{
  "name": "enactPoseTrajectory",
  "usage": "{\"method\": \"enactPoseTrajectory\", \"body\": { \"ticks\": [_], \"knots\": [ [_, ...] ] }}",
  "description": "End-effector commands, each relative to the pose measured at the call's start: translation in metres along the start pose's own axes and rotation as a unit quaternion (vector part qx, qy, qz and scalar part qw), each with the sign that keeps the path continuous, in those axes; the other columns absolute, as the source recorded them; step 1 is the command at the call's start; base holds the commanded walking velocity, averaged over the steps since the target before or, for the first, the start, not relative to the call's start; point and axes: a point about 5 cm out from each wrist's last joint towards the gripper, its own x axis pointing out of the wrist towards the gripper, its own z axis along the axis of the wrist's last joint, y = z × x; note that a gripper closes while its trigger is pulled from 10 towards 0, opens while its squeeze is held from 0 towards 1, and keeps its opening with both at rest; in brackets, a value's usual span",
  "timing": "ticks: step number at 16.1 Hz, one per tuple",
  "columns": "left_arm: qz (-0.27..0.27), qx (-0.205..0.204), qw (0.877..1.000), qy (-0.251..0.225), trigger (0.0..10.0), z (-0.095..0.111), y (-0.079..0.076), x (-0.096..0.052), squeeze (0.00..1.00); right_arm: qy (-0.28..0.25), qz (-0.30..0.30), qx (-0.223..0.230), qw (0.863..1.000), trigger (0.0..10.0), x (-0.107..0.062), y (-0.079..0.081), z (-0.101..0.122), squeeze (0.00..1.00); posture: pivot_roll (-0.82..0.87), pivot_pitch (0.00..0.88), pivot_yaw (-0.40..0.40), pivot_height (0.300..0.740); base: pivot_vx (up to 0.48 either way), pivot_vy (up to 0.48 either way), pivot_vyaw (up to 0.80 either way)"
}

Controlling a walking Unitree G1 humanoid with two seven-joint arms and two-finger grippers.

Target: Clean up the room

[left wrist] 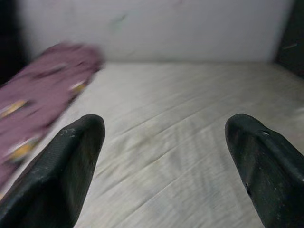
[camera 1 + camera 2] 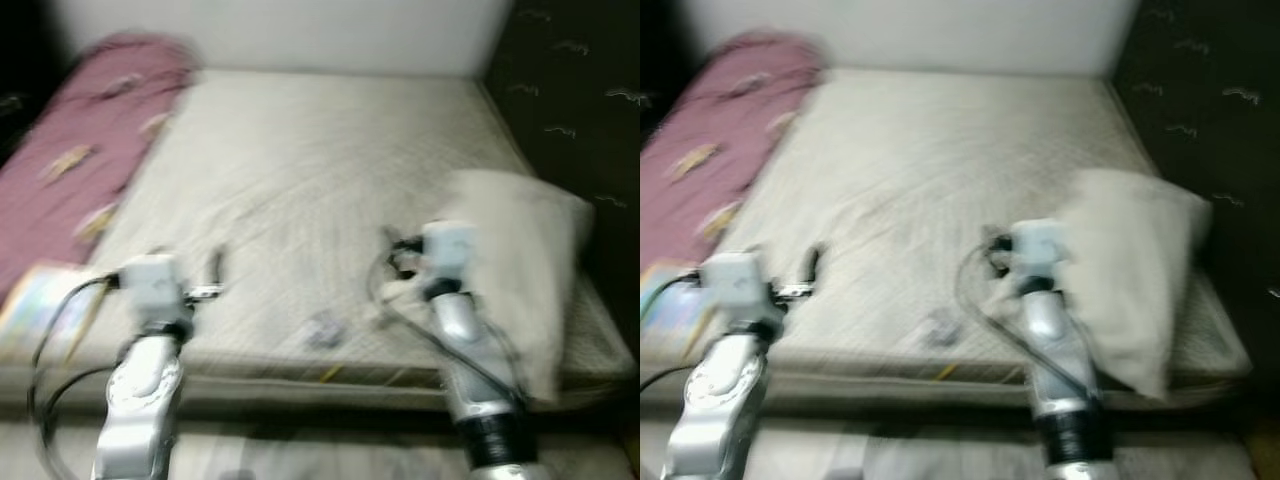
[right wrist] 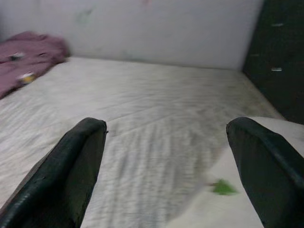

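Both grippers, left (image 1: 164, 156) and right (image 3: 166, 161), hover over the bed (image 2: 300, 170) with fingers wide and empty; pillow (image 2: 520, 260) at bed's right edge looks soft, light, best pinched at 1 corner.

A bare beige mattress (image 2: 300, 180) meets a white wall (image 2: 300, 30), with a dark patterned panel (image 2: 570, 100) along its right side and a colourful book (image 2: 40, 305) at its near left edge.

txt: none legible | labels: none | pics blurred
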Motion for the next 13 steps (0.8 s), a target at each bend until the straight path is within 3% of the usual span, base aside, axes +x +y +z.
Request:
{"method": "enactPoseTrajectory", "body": {
  "ticks": [1,3,7,9,13],
  "knots": [
    [-0.022,-0.012,1.0,-0.009,10.0,0.0044,-0.0139,0.0021,0.0,0.011,-0.031,-0.008,0.999,10.0,-0.0045,-0.0199,-0.0053,0.0,-0.03,0.0,-0.007,0.74,0.36,0.0,0.0],
    [-0.02,-0.013,1.0,-0.008,10.0,0.0037,-0.0147,0.0018,0.0,0.011,-0.031,-0.009,0.999,10.0,-0.0047,-0.0206,-0.0051,0.0,-0.03,0.0,-0.007,0.74,0.337,0.0,0.0],
    [-0.011,-0.015,1.0,-0.001,10.0,0.002,-0.0163,0.0023,0.0,0.014,-0.032,-0.01,0.999,10.0,-0.0047,-0.0213,-0.0058,0.0,-0.02,0.0,-0.011,0.74,0.0,0.0,0.0],
    [-0.009,-0.025,1.0,0.002,10.0,0.0013,-0.0163,0.0025,0.0,0.019,-0.034,-0.009,0.999,10.0,-0.0048,-0.0225,-0.0074,0.0,-0.02,0.0,-0.018,0.74,0.0,0.48,-0.52],
    [-0.009,-0.028,1.0,0.001,10.0,0.0014,-0.0164,0.0022,0.0,0.022,-0.031,-0.013,0.999,10.0,-0.005,-0.0222,-0.0082,0.0,-0.01,0.0,-0.025,0.74,0.0,0.48,0.0]
  ]
}}
